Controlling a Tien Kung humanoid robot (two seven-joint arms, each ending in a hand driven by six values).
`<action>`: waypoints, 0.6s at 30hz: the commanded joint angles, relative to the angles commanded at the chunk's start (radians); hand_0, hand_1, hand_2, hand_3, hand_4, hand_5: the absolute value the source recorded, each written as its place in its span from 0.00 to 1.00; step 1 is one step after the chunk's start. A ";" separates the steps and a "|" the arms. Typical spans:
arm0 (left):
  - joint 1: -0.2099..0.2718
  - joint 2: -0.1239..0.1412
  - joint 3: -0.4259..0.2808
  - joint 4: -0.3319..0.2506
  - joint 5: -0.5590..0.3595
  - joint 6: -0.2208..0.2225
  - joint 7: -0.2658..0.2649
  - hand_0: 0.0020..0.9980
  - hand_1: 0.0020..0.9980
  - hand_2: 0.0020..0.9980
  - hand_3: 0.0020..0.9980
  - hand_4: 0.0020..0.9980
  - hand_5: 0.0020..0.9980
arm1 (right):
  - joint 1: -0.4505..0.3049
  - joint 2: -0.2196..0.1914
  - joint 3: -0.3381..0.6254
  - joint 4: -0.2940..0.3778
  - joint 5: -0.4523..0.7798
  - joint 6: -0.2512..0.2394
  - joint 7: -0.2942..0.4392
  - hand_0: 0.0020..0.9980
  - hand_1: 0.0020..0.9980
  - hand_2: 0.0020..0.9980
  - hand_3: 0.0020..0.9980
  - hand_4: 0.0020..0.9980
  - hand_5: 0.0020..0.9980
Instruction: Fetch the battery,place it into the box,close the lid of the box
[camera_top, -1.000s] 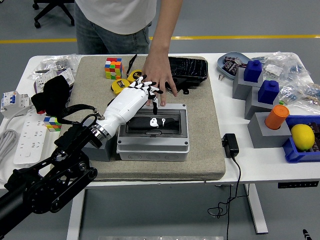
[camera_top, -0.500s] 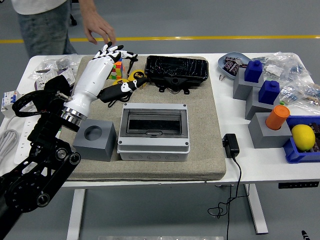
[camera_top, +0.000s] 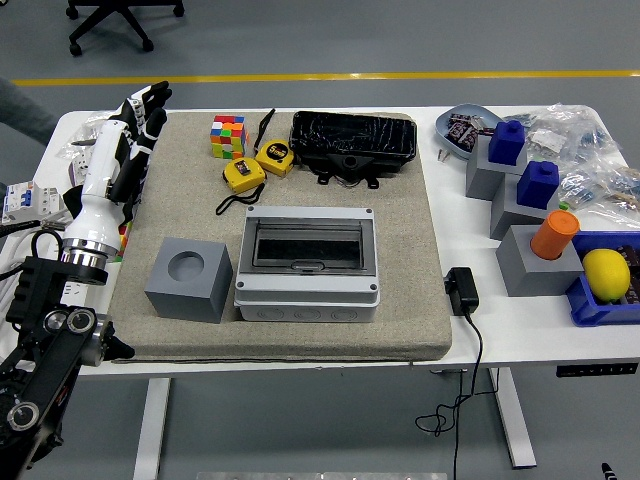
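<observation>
Nearest the table's (camera_top: 520, 335) front edge, on the grey mat (camera_top: 415, 300), the box (camera_top: 308, 263) sits with its lid (camera_top: 306, 244) lying flat and closed; through the dark window nothing can be made out, so whether the battery is inside cannot be told — no battery is identifiable anywhere on the table. Just to its left stands a grey block (camera_top: 189, 279) with a round recess.

The risk from here, as I judge it, is a false finish: if the lid is only resting and not latched, it could spring up, and if the battery is missing the closed box hides that. A careless return sweep of the arm could also knock the block or the yellow tape measures (camera_top: 257, 165) lying behind the box.

The left hand (camera_top: 141, 112) is up over the table's far left corner, well apart from the box, forearm rising steeply, fingers loosely spread and holding nothing. The right arm does not show.
</observation>
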 joint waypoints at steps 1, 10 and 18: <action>0.006 -0.003 -0.006 -0.001 -0.046 -0.004 0.000 0.83 0.91 0.89 0.88 1.00 1.00 | 0.000 0.000 -0.001 0.000 0.001 0.000 0.000 0.76 0.67 0.69 0.73 1.00 1.00; 0.050 -0.027 -0.042 0.005 -0.354 -0.050 0.006 0.83 0.89 0.87 0.85 1.00 1.00 | 0.008 -0.012 -0.030 0.000 0.029 0.005 0.000 0.76 0.68 0.69 0.73 1.00 1.00; 0.081 -0.031 -0.067 0.014 -0.321 -0.071 0.044 0.81 0.82 0.80 0.76 1.00 1.00 | 0.004 -0.010 -0.021 0.000 0.022 0.007 -0.001 0.76 0.68 0.69 0.73 1.00 1.00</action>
